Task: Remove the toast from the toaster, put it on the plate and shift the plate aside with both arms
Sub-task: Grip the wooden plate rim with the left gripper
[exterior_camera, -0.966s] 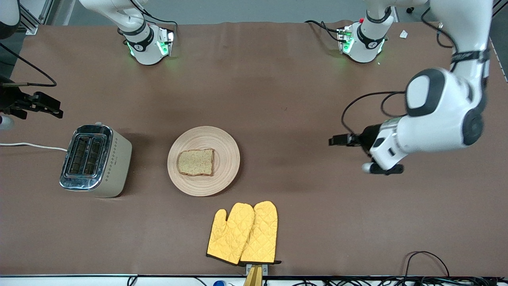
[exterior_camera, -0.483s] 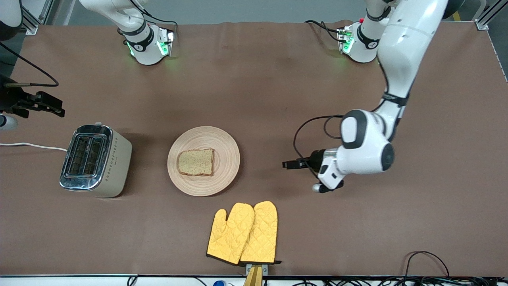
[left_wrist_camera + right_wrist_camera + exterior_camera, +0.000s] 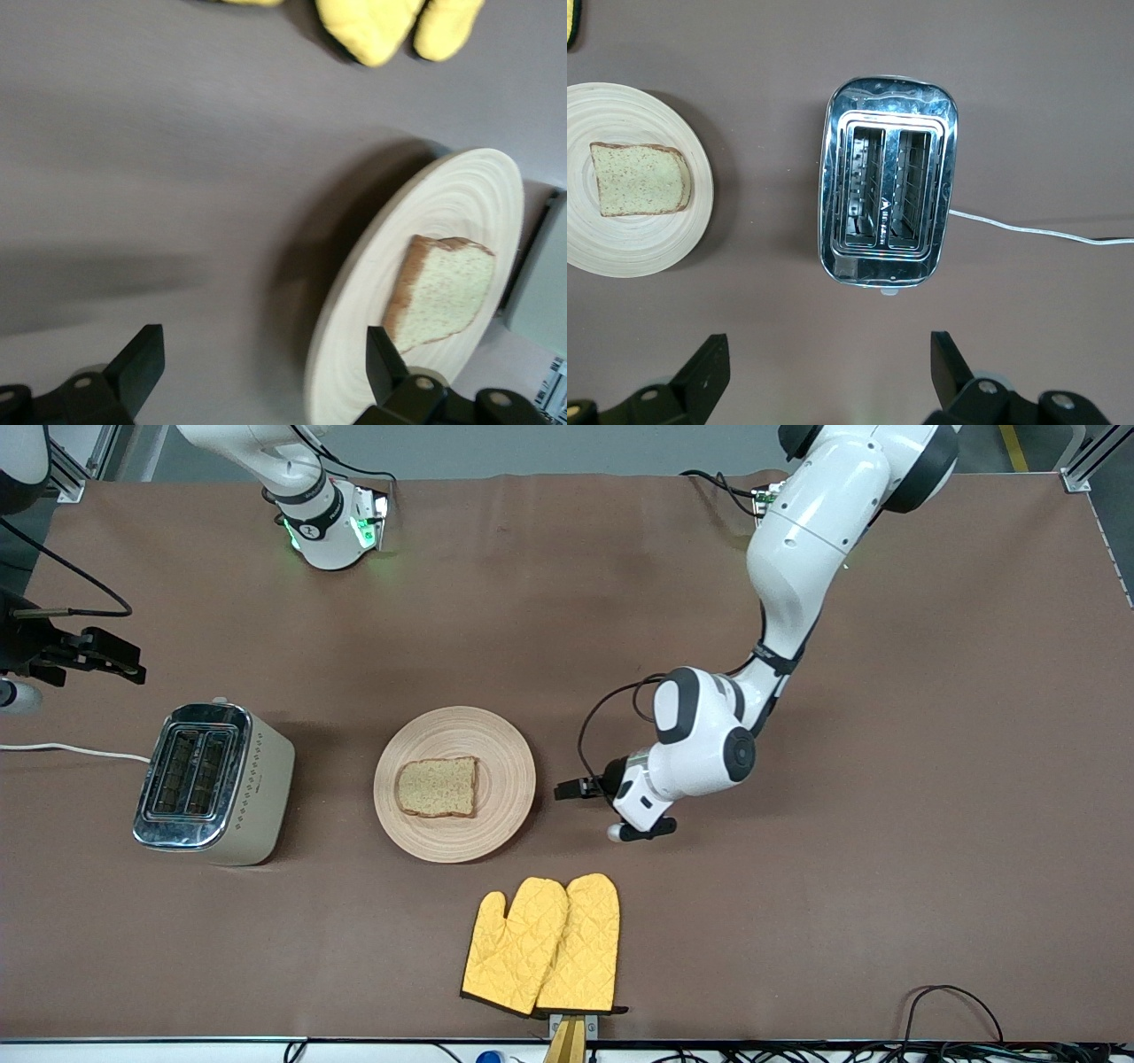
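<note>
The toast (image 3: 436,786) lies flat on the round wooden plate (image 3: 505,762) in the middle of the table. My left gripper (image 3: 569,789) is open and empty, low over the table just beside the plate's rim toward the left arm's end. In the left wrist view the plate (image 3: 461,195) and toast (image 3: 446,292) show close by the open left gripper (image 3: 263,341). My right gripper (image 3: 115,662) is open and empty, up over the table near the toaster. The right wrist view shows the right gripper (image 3: 828,345), the plate (image 3: 638,243) and the toast (image 3: 638,180).
A silver two-slot toaster (image 3: 213,781) stands beside the plate toward the right arm's end, its white cord running off the table; it also shows in the right wrist view (image 3: 888,208). Two yellow oven mitts (image 3: 545,943) lie nearer the front camera than the plate.
My left arm has swung in from the left arm's end of the table and brought its gripper down beside the plate's rim. The right gripper has barely moved. Plate and toast have stayed put.
</note>
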`<action>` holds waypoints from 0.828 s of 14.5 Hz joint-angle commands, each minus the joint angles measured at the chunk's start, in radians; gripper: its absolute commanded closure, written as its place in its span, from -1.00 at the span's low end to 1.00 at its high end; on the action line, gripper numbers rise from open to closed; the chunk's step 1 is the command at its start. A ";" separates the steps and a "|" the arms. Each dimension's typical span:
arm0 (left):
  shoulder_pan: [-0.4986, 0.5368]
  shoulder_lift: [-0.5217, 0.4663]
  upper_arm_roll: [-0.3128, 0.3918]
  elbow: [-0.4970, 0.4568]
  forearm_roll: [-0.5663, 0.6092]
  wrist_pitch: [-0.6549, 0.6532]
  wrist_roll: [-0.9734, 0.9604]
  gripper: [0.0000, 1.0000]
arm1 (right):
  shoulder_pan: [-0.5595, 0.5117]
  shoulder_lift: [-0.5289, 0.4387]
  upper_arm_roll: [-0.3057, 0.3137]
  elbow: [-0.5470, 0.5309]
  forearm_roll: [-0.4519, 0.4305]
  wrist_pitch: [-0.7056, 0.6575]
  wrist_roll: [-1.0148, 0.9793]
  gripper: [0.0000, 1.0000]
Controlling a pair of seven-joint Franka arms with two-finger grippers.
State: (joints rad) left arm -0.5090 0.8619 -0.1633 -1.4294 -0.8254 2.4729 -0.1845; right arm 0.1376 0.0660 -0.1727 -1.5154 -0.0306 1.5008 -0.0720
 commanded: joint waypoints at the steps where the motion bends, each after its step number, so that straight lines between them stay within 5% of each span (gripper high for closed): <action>1: -0.025 0.068 -0.024 0.087 -0.021 0.052 0.008 -1.00 | -0.004 0.005 0.001 0.014 -0.009 -0.011 -0.002 -1.00; 10: -0.115 0.128 -0.035 0.106 -0.021 0.182 0.045 -0.99 | -0.006 0.009 -0.001 0.038 -0.011 -0.010 -0.002 -1.00; 12: -0.121 0.131 -0.035 0.104 -0.021 0.184 0.060 -0.78 | -0.006 0.009 -0.001 0.038 -0.011 -0.011 -0.002 -1.00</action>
State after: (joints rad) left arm -0.6266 0.9722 -0.1952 -1.3561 -0.8270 2.6440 -0.1569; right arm 0.1348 0.0661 -0.1782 -1.4967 -0.0306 1.5010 -0.0721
